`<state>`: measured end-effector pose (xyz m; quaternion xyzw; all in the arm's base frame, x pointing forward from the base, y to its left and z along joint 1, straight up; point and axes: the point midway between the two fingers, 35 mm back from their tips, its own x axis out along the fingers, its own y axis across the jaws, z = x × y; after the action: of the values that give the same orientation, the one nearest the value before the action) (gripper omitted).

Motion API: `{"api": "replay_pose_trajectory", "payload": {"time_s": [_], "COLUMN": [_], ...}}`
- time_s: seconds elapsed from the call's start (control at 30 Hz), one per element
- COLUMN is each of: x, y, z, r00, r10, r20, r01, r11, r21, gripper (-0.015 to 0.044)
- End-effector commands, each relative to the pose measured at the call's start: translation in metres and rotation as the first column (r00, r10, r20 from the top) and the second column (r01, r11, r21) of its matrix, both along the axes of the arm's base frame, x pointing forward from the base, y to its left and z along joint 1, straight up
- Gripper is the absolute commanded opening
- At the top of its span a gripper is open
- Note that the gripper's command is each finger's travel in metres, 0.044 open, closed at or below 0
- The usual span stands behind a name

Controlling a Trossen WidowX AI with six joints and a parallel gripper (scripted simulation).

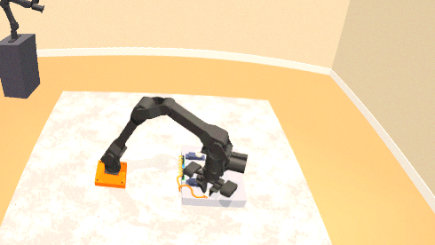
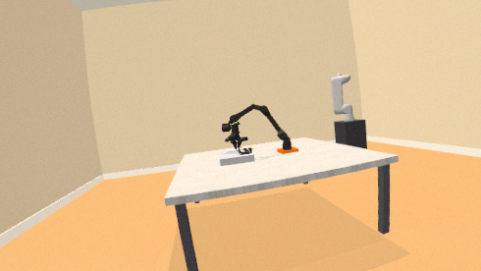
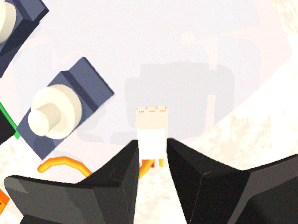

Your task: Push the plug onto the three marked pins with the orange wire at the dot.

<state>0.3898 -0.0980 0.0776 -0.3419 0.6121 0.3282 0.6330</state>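
Note:
The plug (image 3: pixel 151 122) is small, white and cream, with its far end pointing away from the fingers in the wrist view. My gripper (image 3: pixel 152 145) (image 1: pixel 207 193) (image 2: pixel 238 149) is shut on the plug, gripping its rear part low over the holder. The orange lead (image 3: pixel 62 160) (image 1: pixel 192 190) curves from behind the plug toward the board side. The pale holder (image 1: pixel 213 202) (image 2: pixel 237 160) carries dark blue servos (image 1: pixel 195 156) (image 3: pixel 95 90). The row of yellowish pins (image 1: pixel 180 162) runs along the holder's side facing the arm base. The pins are outside the wrist view; the dot cannot be made out.
The orange arm base (image 1: pixel 111 179) (image 2: pixel 288 150) stands on the pale table (image 1: pixel 89 213) (image 2: pixel 314 164), beyond the pin side. A black board with a green edge (image 3: pixel 10 120) lies left in the wrist view. Round cream servo tops (image 3: pixel 55 112) stand up left of the plug.

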Motion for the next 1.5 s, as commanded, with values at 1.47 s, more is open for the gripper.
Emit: {"api": "replay_pose_trajectory", "payload": {"time_s": [1.47], "x": [-0.095], "y": [0.08], "z": [0.069], "r00": [0.858], "r10": [-0.514], "r20": [-0.015], "r01": [0.514], "r11": [0.857], "r21": [0.023], "gripper": [0.0]}}
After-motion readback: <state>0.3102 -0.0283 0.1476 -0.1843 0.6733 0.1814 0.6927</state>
